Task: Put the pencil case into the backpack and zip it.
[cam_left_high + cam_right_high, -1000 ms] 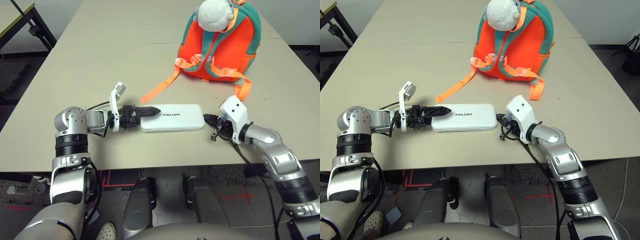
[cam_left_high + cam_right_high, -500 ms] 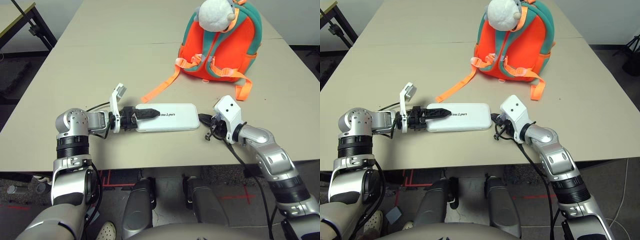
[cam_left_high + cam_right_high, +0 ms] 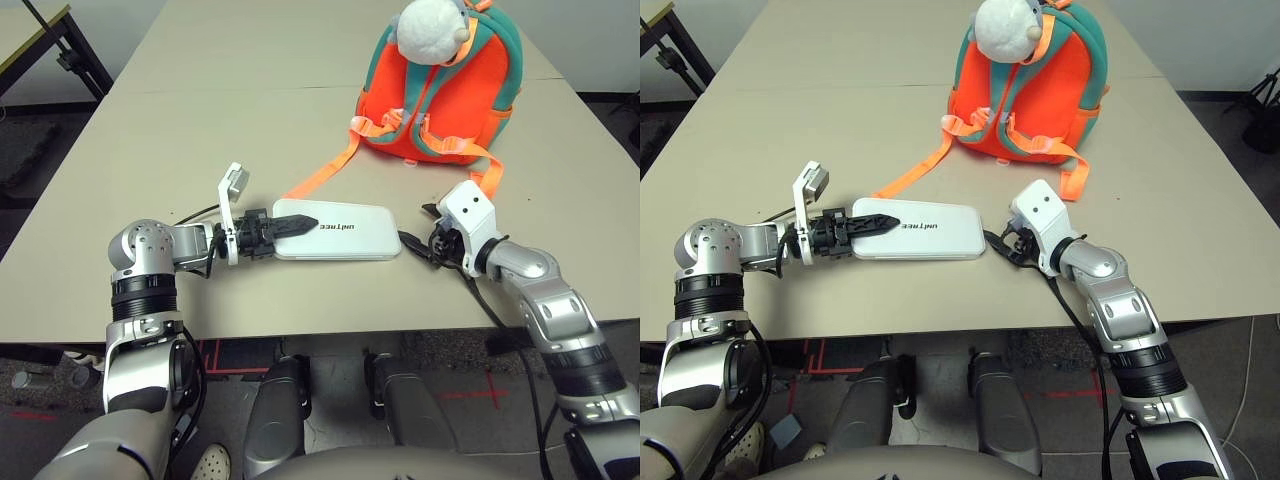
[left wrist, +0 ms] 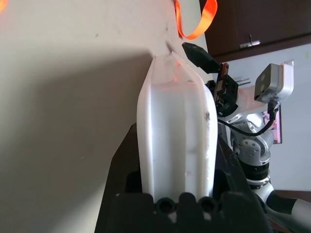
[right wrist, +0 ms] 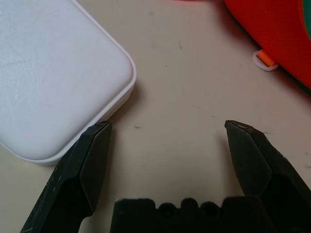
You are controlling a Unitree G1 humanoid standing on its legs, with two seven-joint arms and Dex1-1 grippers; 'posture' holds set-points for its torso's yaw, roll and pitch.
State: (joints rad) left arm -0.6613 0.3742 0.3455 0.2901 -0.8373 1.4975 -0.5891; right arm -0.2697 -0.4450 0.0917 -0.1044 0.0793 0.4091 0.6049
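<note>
The white pencil case (image 3: 345,230) is held with its left end raised off the table, dark lettering up. My left gripper (image 3: 293,225) is shut on its left end, one black finger over the lid; in the left wrist view the case (image 4: 175,126) fills the gap between both fingers. My right gripper (image 5: 167,128) is open at the case's right end (image 5: 58,82), one fingertip (image 5: 97,141) beside its rounded corner and not holding it. The orange backpack (image 3: 445,100) with teal trim stands upright at the far right, straps facing me. Its zipper opening is hidden.
A white-grey plush toy (image 3: 430,28) sits on top of the backpack. One orange strap (image 3: 322,172) trails across the table to just behind the case, another (image 3: 487,181) hangs near my right wrist. The table's front edge (image 3: 330,333) is close. A dark-legged table (image 3: 55,45) stands far left.
The pencil case has slid a little left and away from me in the left gripper. The right gripper came in toward the case's right end, then drew back right.
</note>
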